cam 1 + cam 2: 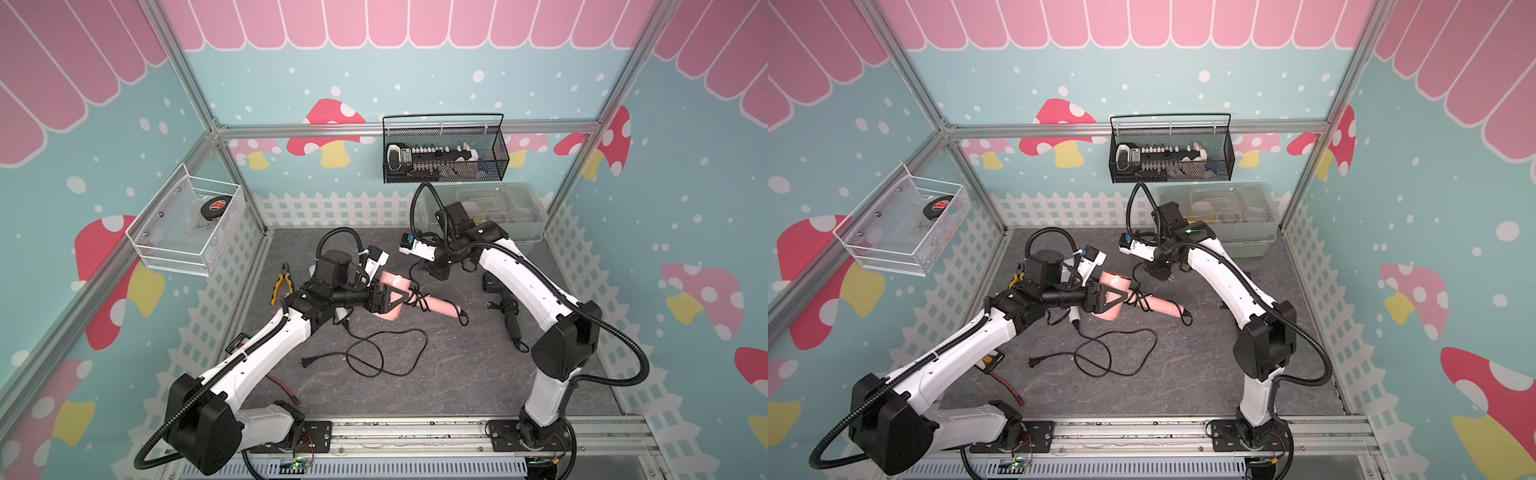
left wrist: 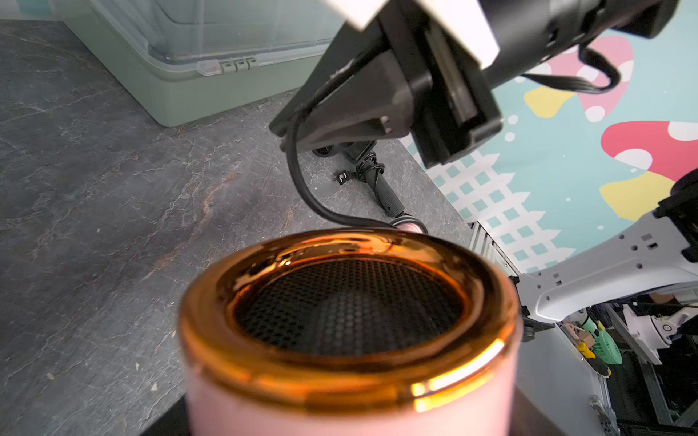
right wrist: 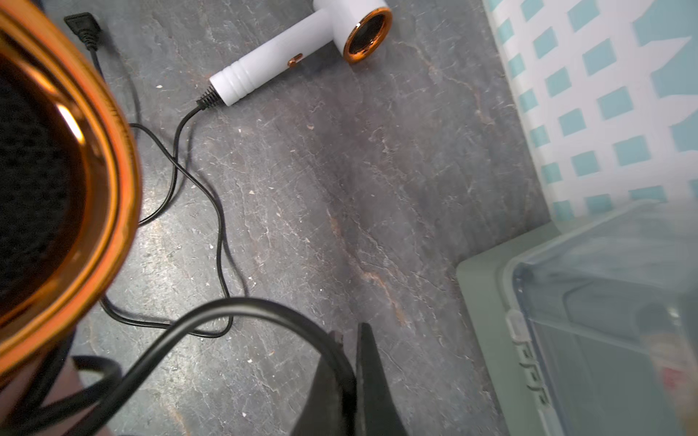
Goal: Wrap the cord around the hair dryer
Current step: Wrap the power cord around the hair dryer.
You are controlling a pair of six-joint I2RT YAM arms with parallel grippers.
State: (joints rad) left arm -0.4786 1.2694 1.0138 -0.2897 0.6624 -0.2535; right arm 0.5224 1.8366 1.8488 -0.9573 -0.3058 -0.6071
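Centre of both top views: the left gripper [image 1: 388, 301] grips the pink hair dryer [image 1: 440, 307] by its barrel, steadying it; just above, the right gripper [image 1: 432, 272], jaws closed, pinches the cord [image 3: 234, 302], likely to lead another turn round the handle.

Hair dryer [image 1: 441, 307] was held up over mid-table [image 1: 457, 374], handle pointing right, barrel between the jaws of the left gripper [image 1: 395, 300]. Cord [image 1: 420, 302] sat wound around the handle, one strand leading back to the right gripper [image 2: 281, 128], pinched there. Second dryer [image 3: 279, 49] lay partly under the left arm, its loose cord [image 3: 222, 241] looped in front, plug [image 1: 306, 362] at the left end. Third dryer [image 1: 508, 320] lay to the right. Pliers [image 1: 280, 286] far left. Bin [image 1: 515, 237] back right, wall basket [image 1: 490, 166] above it.
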